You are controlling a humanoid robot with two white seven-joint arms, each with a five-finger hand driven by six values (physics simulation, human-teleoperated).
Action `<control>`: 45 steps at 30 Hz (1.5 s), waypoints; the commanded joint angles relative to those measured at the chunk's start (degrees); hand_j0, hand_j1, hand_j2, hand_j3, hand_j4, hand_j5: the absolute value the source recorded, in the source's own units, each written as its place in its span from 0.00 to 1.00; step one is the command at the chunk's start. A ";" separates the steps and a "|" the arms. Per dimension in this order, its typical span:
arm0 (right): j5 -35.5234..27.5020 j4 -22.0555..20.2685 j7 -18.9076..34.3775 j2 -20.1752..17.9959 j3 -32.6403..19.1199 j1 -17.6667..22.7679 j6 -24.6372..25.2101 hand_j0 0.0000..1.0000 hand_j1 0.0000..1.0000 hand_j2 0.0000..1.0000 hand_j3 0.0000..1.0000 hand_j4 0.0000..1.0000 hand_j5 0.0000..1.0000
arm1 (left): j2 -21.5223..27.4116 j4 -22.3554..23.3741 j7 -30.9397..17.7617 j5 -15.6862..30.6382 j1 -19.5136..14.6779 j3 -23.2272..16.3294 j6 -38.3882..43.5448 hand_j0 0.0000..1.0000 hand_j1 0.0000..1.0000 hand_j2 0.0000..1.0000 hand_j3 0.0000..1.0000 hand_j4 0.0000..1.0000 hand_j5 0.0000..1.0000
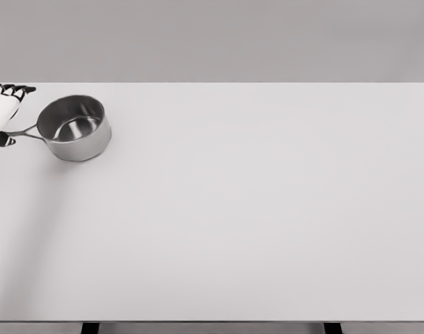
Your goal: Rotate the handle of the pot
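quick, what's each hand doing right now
Left hand: at the picture's left edge, at the tip of the pot handle; whether it grips cannot be told.
Right hand: not in view.

The pot [74,127] stands just right of the left hand [3,111]; beyond it the table [267,209] lies open.

No readable text, labels or numbers anywhere.

A steel pot [74,127] is seen at the table's [253,223] far left corner, its handle [22,132] reached by the left hand [3,111].
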 commanded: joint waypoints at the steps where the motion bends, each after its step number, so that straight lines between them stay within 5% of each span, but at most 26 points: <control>1: 0.01 0.00 0.01 0.00 0.00 0.00 0.02 1.00 1.00 1.00 1.00 1.00 1.00 | 0.05 0.47 0.04 -0.03 -0.09 -0.06 0.00 1.00 1.00 1.00 1.00 1.00 1.00; 27: 0.01 0.00 0.01 0.00 0.00 0.00 0.02 1.00 1.00 1.00 1.00 1.00 1.00 | 0.32 3.55 0.04 0.23 -2.81 -1.20 -0.09 1.00 1.00 1.00 1.00 1.00 1.00; 31: 0.01 0.00 0.01 0.00 0.00 0.00 0.02 1.00 1.00 1.00 1.00 1.00 1.00 | 1.90 -2.15 0.12 1.45 -1.76 -0.67 -0.44 1.00 1.00 1.00 1.00 1.00 1.00; 35: 0.01 0.00 0.01 0.00 0.00 0.00 0.02 1.00 1.00 1.00 1.00 1.00 1.00 | 4.10 -8.75 0.21 7.61 1.32 0.03 -0.79 1.00 1.00 1.00 1.00 1.00 1.00; 40: 0.01 0.00 0.01 0.00 0.00 0.00 0.02 1.00 1.00 1.00 1.00 1.00 1.00 | 6.12 -15.34 0.30 13.14 7.47 3.90 -0.88 1.00 1.00 1.00 1.00 1.00 1.00; 45: 0.01 0.00 0.01 0.00 0.00 0.00 0.02 1.00 1.00 1.00 1.00 1.00 1.00 | 7.52 -23.17 2.50 26.68 13.27 8.99 -15.90 1.00 1.00 1.00 1.00 1.00 1.00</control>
